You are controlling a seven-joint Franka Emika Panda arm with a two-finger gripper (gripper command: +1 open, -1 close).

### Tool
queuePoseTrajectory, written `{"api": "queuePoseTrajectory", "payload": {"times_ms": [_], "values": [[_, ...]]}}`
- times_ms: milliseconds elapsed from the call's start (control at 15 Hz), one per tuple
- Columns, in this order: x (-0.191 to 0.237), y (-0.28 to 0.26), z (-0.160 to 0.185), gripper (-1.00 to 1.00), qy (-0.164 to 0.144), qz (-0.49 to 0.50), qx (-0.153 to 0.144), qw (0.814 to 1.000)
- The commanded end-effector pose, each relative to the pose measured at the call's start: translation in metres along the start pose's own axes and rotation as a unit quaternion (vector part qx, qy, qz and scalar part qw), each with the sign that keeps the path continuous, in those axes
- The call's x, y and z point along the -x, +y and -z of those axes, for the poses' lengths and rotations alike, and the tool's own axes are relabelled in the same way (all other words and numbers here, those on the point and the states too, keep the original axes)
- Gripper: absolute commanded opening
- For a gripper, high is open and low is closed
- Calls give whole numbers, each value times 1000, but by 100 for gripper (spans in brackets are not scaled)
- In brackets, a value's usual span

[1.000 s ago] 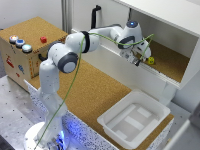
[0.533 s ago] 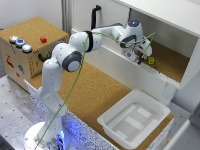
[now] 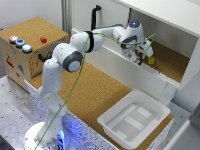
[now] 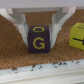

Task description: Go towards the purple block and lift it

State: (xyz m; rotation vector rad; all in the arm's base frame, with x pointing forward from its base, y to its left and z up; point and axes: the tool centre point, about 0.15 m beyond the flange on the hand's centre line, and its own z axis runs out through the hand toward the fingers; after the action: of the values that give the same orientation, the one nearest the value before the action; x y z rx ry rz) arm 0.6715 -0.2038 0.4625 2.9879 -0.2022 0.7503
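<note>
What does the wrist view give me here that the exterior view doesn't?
Only the wrist view shows the purple block sitting between the open fingers of the gripper, its front face marked with a yellow letter; whether the pads touch it is unclear. Only the exterior view shows the arm reaching into the cork-floored shelf, the white tray and the button box. Both show the yellow block beside the gripper, and the cork surface.
</note>
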Motion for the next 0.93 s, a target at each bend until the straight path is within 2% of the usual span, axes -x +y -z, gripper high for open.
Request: {"api": "queuePoseTrajectory", "payload": {"times_ms": [0, 333, 467, 733, 867], "values": [[32, -1, 51, -100, 29, 29, -29, 999], [88, 8, 67, -100, 2, 23, -53, 998], [113, 18, 74, -100, -17, 27, -57, 998], [158, 34, 80, -100, -53, 34, -50, 997], [184, 47, 72, -100, -86, 36, -34, 995]]}}
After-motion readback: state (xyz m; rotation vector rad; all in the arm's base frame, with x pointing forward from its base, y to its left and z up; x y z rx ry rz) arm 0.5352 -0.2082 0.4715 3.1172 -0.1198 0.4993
